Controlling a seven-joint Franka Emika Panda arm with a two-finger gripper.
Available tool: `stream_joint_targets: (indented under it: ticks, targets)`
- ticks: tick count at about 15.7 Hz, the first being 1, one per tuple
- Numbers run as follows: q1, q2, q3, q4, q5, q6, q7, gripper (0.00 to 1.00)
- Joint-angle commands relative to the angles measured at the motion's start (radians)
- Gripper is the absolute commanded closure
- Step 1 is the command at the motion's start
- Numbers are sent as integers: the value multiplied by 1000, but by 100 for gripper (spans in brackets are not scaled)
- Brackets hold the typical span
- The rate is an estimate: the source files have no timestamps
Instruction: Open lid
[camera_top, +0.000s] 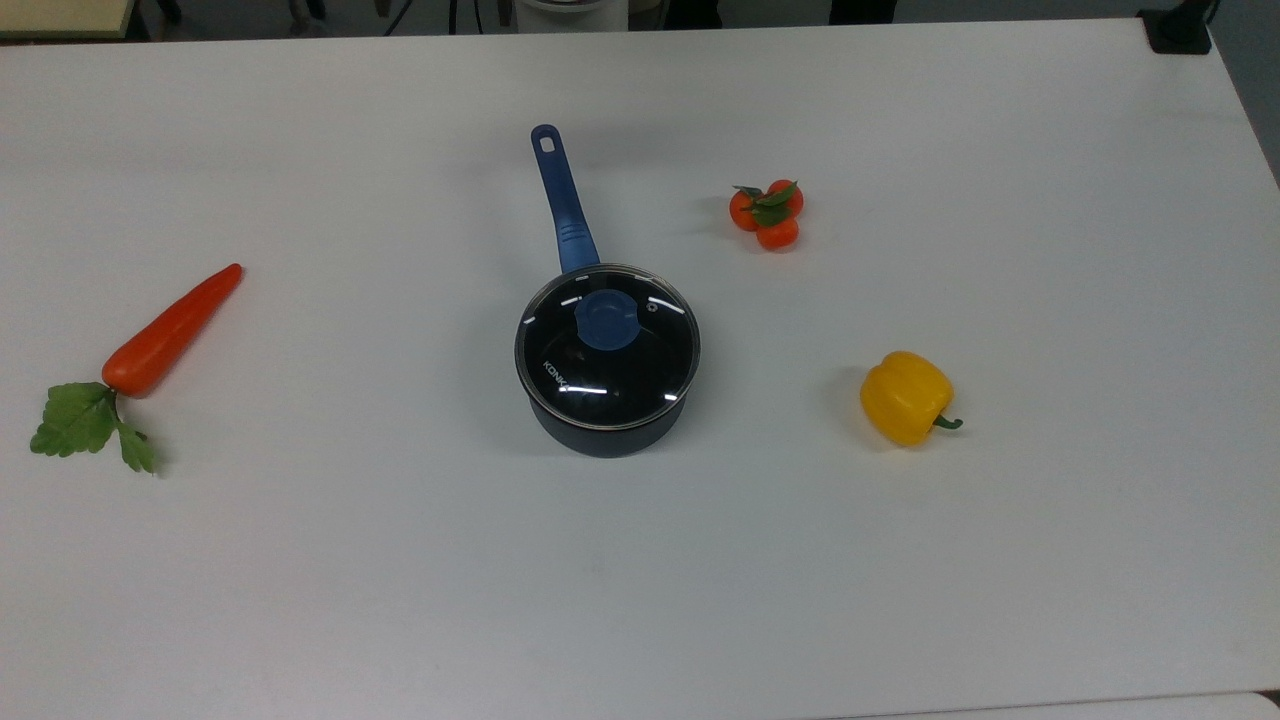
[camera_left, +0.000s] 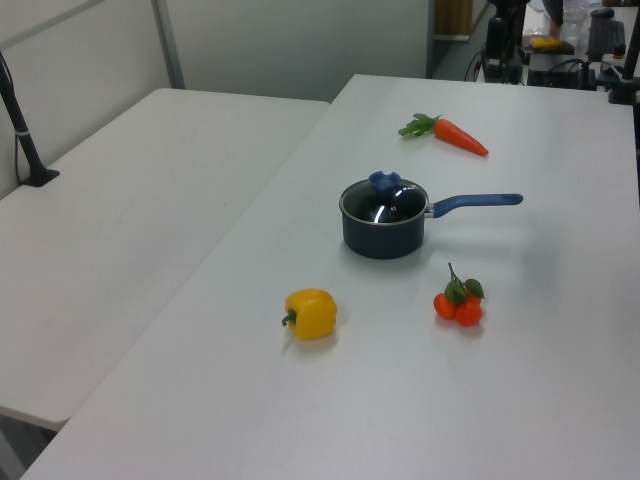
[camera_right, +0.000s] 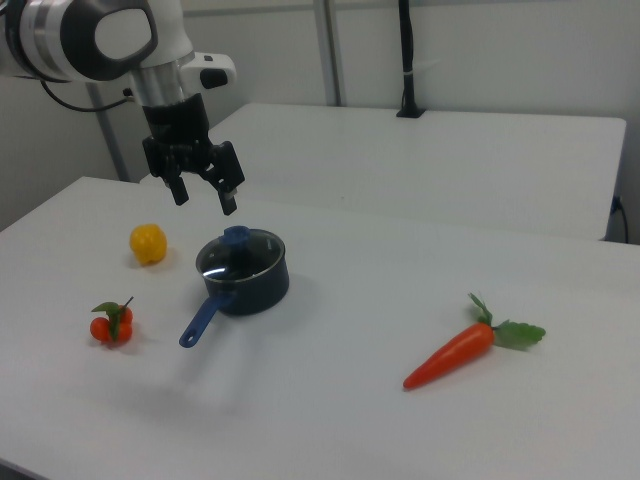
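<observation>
The round glass lid (camera_top: 607, 350) with its blue centre knob (camera_top: 605, 321) rests flat on a dark saucepan (camera_top: 610, 432) near the table's middle. The same lid (camera_left: 384, 205) and lid (camera_right: 240, 254) appear from the sides. The pan's blue handle (camera_top: 563, 200) points toward the top view's upper edge. In the right view my gripper (camera_right: 205, 196) hangs open in the air, above and a little to the left of the lid, apart from it, with nothing between its fingers.
On the white table (camera_top: 640, 560) lie a carrot (camera_top: 165, 340) at the top view's left, a cluster of small tomatoes (camera_top: 768, 213) and a yellow bell pepper (camera_top: 905, 397) at the right. A second table (camera_left: 120, 230) adjoins in the left view.
</observation>
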Motion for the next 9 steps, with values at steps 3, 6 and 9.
stream_joint_targets:
  ticks: [3, 6, 9]
  targets:
    - [-6, -15, -1, -10, 20, -15, -26, 0]
    - [-8, -11, -1, -10, 20, -12, -37, 0]
    - [-2, 7, -1, 6, 22, -1, -78, 0]
